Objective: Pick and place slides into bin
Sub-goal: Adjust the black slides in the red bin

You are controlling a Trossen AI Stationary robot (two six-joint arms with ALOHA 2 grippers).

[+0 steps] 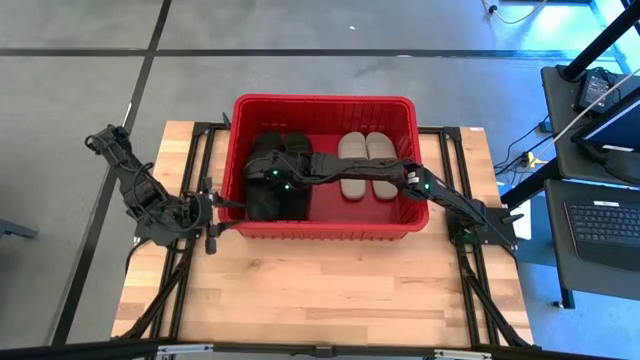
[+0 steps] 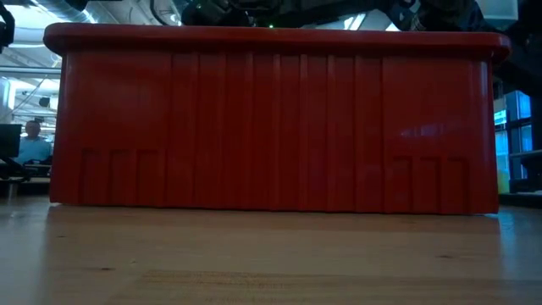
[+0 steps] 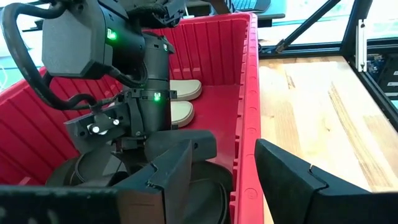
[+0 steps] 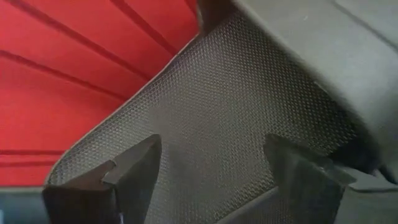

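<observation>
The red bin [image 1: 325, 105] stands mid-table and fills the low view [image 2: 271, 127]. Inside it, black slides [image 1: 268, 195] lie at the left and two beige slides [image 1: 365, 165] at the right. My right gripper [image 1: 272, 172] reaches over the bin from the right. It hangs open just over a black slide's textured surface [image 4: 236, 106]. My left gripper [image 1: 215, 215] is open at the bin's near left corner. One of its fingers [image 3: 171, 174] is inside the bin's near wall [image 3: 247, 143] and the other [image 3: 298, 180] outside. My left gripper straddles the bin's near wall at its left end. The outer finger stands right beside the wall, and I cannot tell whether it touches. My right gripper's fingers [image 4: 134, 171] stand apart close over the black slide, slanting down. Whether they touch it I cannot tell.
Bare wooden tabletop [image 1: 320, 290] lies between the bin and the near edge. Black frame rails [image 1: 185, 280] run along both sides of the table. Desks with a laptop [image 1: 605, 220] stand off to the right. A person [image 2: 34, 140] sits in the room beyond.
</observation>
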